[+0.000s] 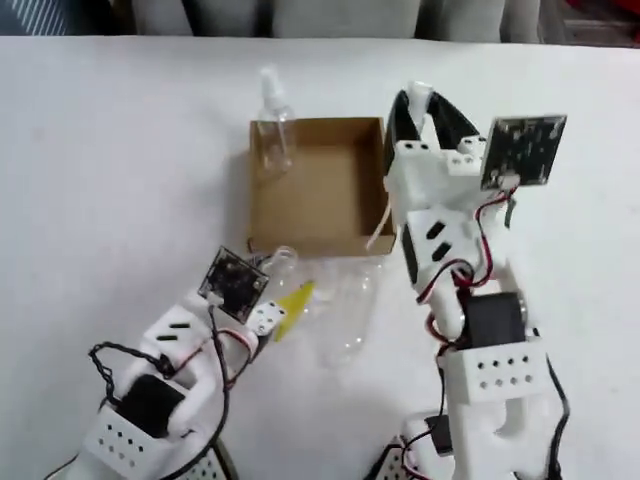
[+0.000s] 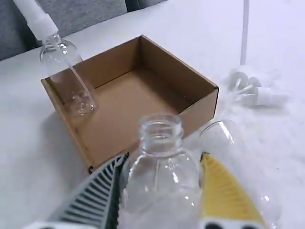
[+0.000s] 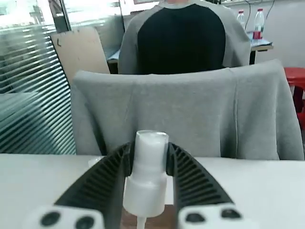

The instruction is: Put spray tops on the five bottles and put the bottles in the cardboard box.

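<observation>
Sitting mid-table (image 1: 120,150), the box (image 1: 315,123) has a capped bottle (image 1: 272,138) leaning at its far left corner, seemingly inside. At its near edge we see the left gripper (image 2: 164,157) clenched round an open bottle (image 2: 159,186); a second bare bottle (image 2: 238,157) lies just beside it. Past the box's far right corner, the right gripper (image 3: 148,145) pinches a spray top (image 3: 145,167). Loose tops (image 2: 252,90) lie beside the box's right wall.
</observation>
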